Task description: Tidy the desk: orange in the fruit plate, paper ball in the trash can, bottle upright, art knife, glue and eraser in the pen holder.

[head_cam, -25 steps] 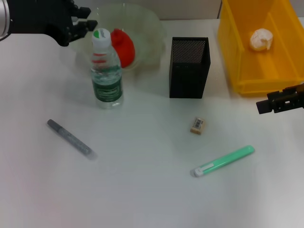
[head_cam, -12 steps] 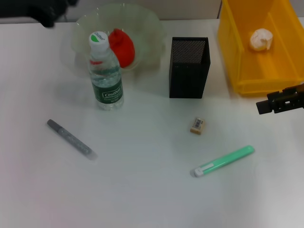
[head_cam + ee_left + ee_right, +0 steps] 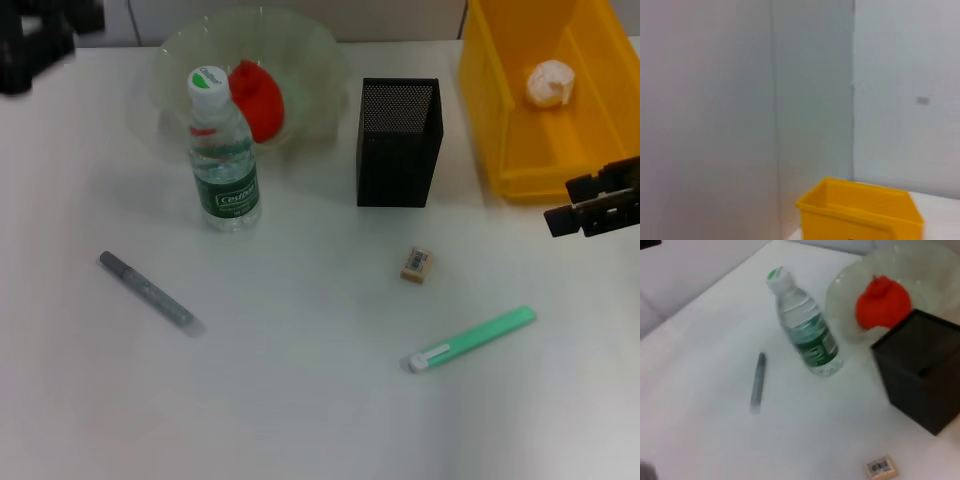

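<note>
The left gripper (image 3: 35, 40), a black mass at the upper left corner of the head view, sits well apart from everything on the white desk (image 3: 300, 420); whether it is spread or closed cannot be told. The right gripper (image 3: 598, 205) reaches in at the right edge, just below the large bright yellow rectangular trash can (image 3: 500, 110), and it is open. The small clear plastic bottle (image 3: 224, 150) with green label and white cap stands upright at upper left centre, far from both grippers, touching or just in front of the wide translucent pale-green fruit plate (image 3: 310, 60) that holds the red-orange orange (image 3: 258, 98). The crumpled white paper ball (image 3: 552, 83) lies inside the trash can. The tall square black mesh pen holder (image 3: 399, 142) stands upright in the upper middle. Below it lies the tiny tan eraser (image 3: 416, 264), and lower right of that a long mint-green art knife (image 3: 471, 339), its long axis running from lower left up to the right, white end at lower left. A slim grey glue stick (image 3: 146, 290) lies at left centre, slanting from upper left to lower right. The right wrist view shows the bottle (image 3: 807, 332), orange (image 3: 883, 302), pen holder (image 3: 920, 375), glue stick (image 3: 757, 381) and eraser (image 3: 881, 467) but not the trash can; the left wrist view shows only the trash can (image 3: 860, 212) against a pale wall (image 3: 715, 100).
</note>
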Tool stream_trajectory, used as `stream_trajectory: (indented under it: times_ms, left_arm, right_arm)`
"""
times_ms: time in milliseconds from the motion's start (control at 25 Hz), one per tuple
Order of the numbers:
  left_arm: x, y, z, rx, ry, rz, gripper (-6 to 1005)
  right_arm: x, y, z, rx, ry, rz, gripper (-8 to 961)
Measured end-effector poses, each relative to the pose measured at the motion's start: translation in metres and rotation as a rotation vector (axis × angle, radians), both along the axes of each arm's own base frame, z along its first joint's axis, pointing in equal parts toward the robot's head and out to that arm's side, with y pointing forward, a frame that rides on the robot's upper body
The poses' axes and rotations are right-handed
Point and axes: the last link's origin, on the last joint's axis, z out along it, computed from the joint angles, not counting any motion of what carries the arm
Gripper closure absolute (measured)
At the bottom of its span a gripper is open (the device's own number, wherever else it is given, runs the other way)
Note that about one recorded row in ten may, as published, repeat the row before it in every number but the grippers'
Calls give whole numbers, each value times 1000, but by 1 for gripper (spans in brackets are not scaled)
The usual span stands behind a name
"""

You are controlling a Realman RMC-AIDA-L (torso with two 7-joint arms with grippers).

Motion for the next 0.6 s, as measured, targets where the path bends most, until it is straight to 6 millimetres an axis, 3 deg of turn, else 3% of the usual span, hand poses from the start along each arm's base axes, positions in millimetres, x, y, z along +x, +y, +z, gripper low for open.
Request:
stream_trajectory:
  times_ms: [80,120,160,200,240,320,440,520,600]
  left_arm:
    - [-4,-8,-6,-22,-9,-4,878]
    - [-7,-18,-12,-47,-20,-14,857]
    - [-7,-18,-12,-47,-20,-14,837]
    - [-7,-18,-12,-47,-20,-14,816]
    - [-13,-36,-24,-116,-58,-57,796]
    - [-18,-46,-33,-161,-83,-80,755]
    - [-32,-64,-46,-207,-129,-100,693]
    - [-38,-73,-53,-230,-158,-118,580]
    - [-42,-80,-59,-247,-171,-126,468]
  right_arm:
    - [-10,-1,0,-18,-38,71,194]
    - [-27,-2,-5,-50,-93,162,193]
    - [-27,-2,-5,-50,-93,162,193]
    - [-43,-4,-12,-86,-159,251,193]
    - [-43,-4,-12,-86,-159,251,193]
    - [-68,-6,-30,-155,-267,380,193]
    - [-81,-7,-45,-210,-333,444,193]
    - [-95,-9,-69,-302,-436,514,193]
    - [-98,-9,-76,-324,-462,532,193]
